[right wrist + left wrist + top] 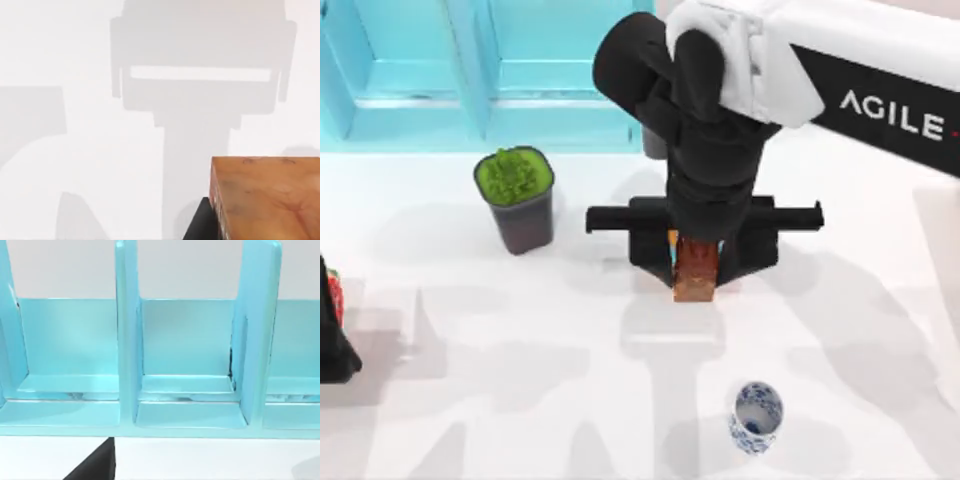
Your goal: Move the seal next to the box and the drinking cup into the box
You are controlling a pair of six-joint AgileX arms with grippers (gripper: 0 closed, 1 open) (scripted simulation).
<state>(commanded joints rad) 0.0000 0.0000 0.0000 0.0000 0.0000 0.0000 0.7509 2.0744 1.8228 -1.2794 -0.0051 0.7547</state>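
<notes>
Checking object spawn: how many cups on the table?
1. The drinking cup stands upright at the table's near edge, right of centre, below the right gripper holding the seal. The arm may hide others.

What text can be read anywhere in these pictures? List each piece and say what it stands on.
"AGILE": white letters on the black panel of the right arm in the top view; the word runs off the picture's edge, so any further letters cannot be read.
The drinking cup bears a blue painted pattern, no readable text.
The seal, the box and the plant pot carry no lettering.
</notes>
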